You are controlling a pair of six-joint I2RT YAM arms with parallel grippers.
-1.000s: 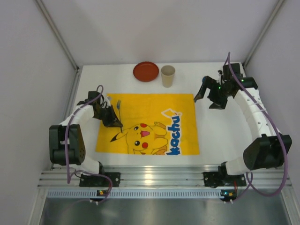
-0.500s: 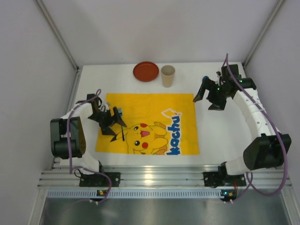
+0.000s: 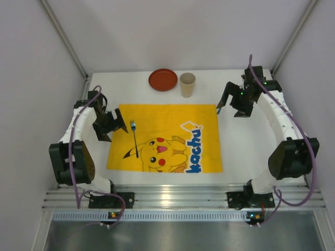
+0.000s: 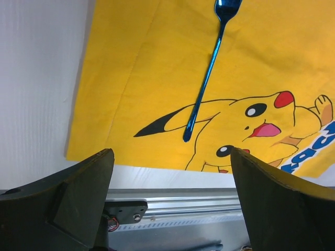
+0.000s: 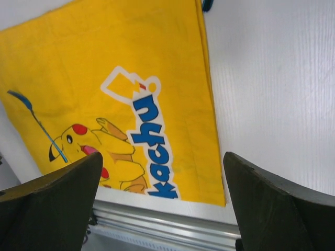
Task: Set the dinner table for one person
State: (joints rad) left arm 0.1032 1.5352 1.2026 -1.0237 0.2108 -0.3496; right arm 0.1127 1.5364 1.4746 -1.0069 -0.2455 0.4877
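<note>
The dinner table (image 3: 246, 151) is a plain white top with an aluminium rail (image 3: 167, 196) along its near edge. A yellow Pikachu mat (image 3: 172, 125) lies in its middle. A thin blue fork (image 3: 134, 138) rests loose on the mat's left part, its head toward the back; the left wrist view has the fork (image 4: 207, 78) too. My left gripper (image 3: 112, 132) hovers open and empty at the mat's left edge, clear of the fork. My right gripper (image 3: 233, 107) hangs open and empty above the bare table, right of the mat's far corner.
A red plate (image 3: 163, 79) and a beige cup (image 3: 187, 84) stand at the back of the table behind the mat. A small blue object (image 5: 208, 4) pokes in at the mat's far right corner, mostly cut off. Grey walls close in on three sides.
My left gripper opened and let go of the fork, which now lies on the mat. The gripper then drew back to the left. The right gripper edged slightly toward the back.
</note>
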